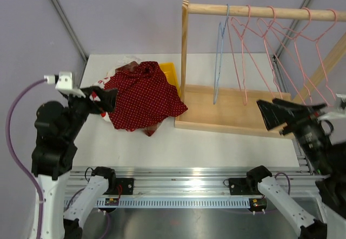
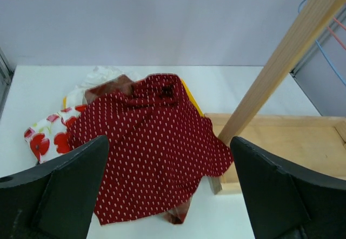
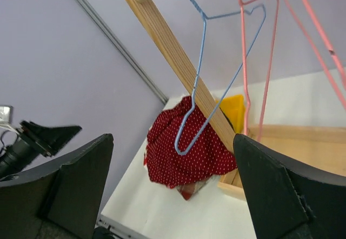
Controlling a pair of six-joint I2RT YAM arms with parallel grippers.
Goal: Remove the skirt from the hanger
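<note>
Beside the rack (image 1: 232, 109), the skirt (image 1: 143, 95) tops floral cloth (image 2: 43, 139); left fingers (image 2: 65, 196) and right fingers (image 3: 65, 185) gape.

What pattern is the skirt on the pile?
Dark red skirt with small white dots, clearest in left wrist view.

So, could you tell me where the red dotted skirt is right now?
In the top view the skirt lies crumpled on the left of the table, atop other clothes, just left of the wooden rack.
</note>
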